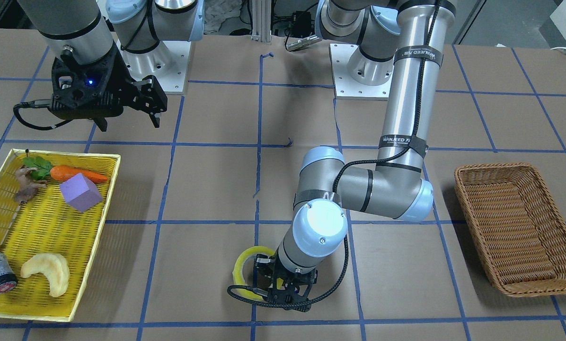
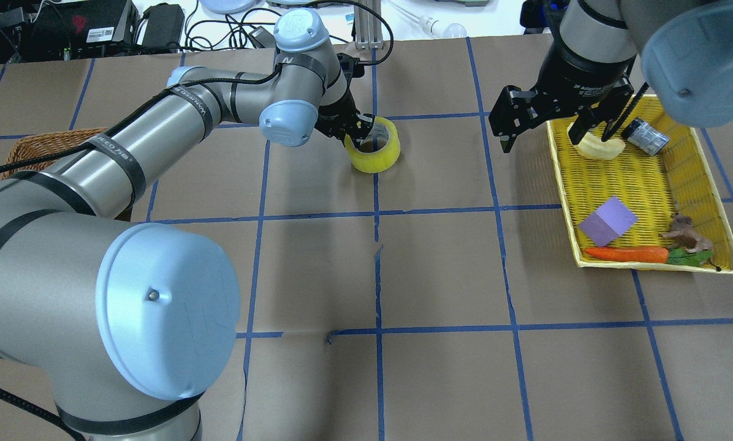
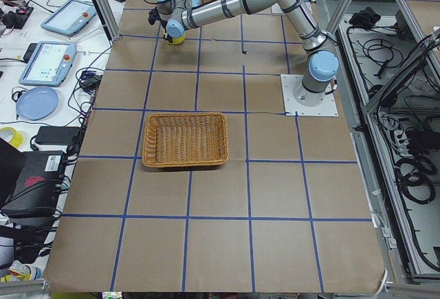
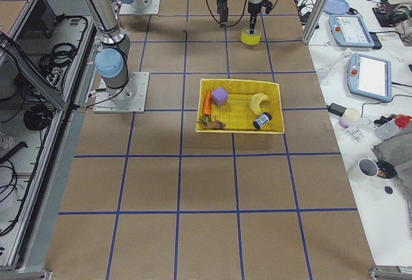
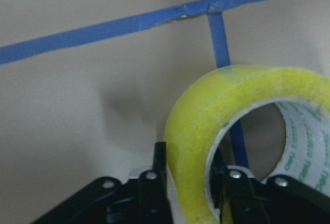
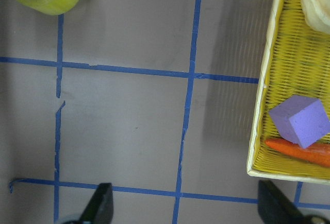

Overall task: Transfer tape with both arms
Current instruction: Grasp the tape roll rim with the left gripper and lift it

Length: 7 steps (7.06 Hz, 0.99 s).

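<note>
Table | 1 tape | left gripper | right gripper | 1 basket

Showing silver-grey tubular arms, wearing light blue joint caps, trailing strapped black cables, glowing blue behind the fingers of the black right gripper.

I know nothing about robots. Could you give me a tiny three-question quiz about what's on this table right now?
1. True or false: the right gripper is holding something.
2. Which gripper has its fingers astride the tape wall? A) left B) right
3. Fill in: the purple cube lies in the yellow ____.
Key: 1 false; 2 A, the left gripper; 3 tray.
</note>
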### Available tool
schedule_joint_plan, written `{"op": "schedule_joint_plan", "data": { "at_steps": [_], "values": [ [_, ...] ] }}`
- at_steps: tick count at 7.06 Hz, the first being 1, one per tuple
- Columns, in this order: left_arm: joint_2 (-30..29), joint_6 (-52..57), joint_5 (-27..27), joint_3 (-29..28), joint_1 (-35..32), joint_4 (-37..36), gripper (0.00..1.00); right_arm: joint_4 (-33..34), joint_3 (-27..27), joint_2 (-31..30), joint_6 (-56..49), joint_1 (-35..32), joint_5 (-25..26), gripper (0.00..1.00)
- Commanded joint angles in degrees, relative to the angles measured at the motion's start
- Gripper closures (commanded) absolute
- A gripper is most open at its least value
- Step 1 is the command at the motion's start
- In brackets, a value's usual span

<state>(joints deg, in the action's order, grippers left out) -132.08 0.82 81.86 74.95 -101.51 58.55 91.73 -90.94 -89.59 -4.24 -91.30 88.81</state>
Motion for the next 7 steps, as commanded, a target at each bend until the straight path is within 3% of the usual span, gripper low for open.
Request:
{"op": "schedule_joint_plan", "data": {
  "at_steps": [1,3,5,7],
  "values": [
    [4.35,1.80,1.99,0.02,5.06,7.68,1.00,0.03,0.06,-0.05,0.02,0.07,-0.04,0.00],
    [10.14,9.24,3.47,0.45,15.68,16.56,1.00,0.03,0.06,-0.05,0.02,-0.02,-0.04,0.00],
    [14.90,16.46,9.62,2.46,23.95,18.87,1.00,-0.05,0.06,-0.05,0.02,-0.11,-0.04,0.00],
    [17.63,27.67,9.90,7.72,36.85,18.10,1.00,-0.06,-0.02,-0.14,0.02,-0.02,-0.13,0.00]
  ]
}}
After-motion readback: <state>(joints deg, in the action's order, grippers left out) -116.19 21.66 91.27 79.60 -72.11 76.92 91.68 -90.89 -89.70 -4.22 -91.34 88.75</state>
